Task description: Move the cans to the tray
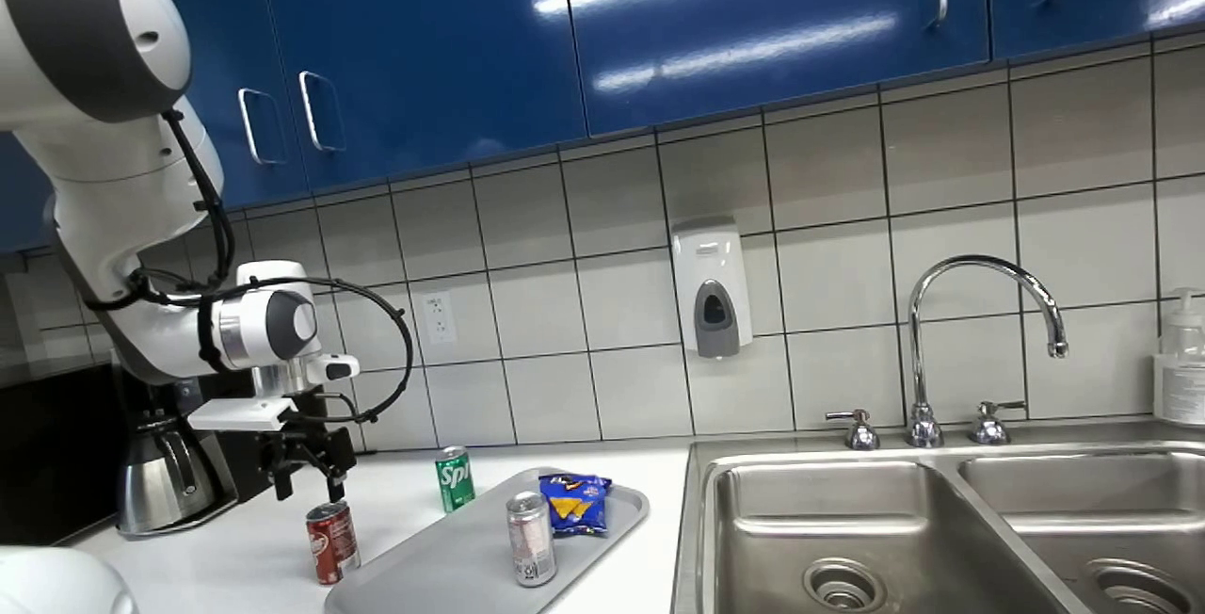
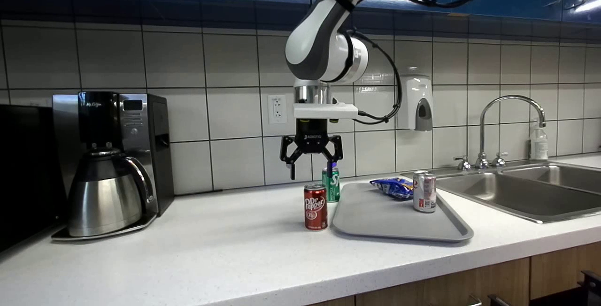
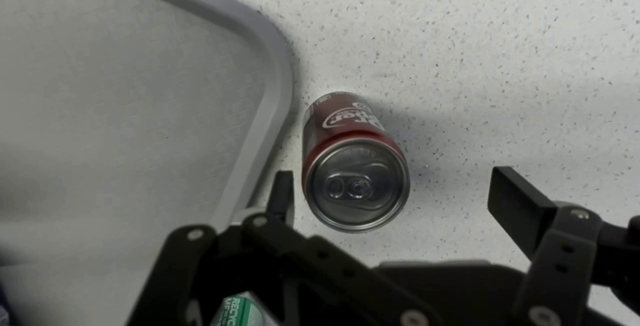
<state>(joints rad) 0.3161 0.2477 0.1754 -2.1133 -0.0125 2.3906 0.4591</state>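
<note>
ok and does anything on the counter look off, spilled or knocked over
Nothing looks spilled or knocked over: the red can, green can and silvery can all stand upright. Slightly odd is the blue snack packet on the tray, the only non-can there, and the tray sits askew to the counter's front edge.

In an exterior view the arm (image 2: 324,29) is angled down from 1 o'clock and bent at the wrist (image 2: 335,59), from which the gripper (image 2: 311,172) is pointed straight toward 6 o'clock. Its 2 black fingers (image 3: 520,211) are seen parted wide in the wrist view.
</note>
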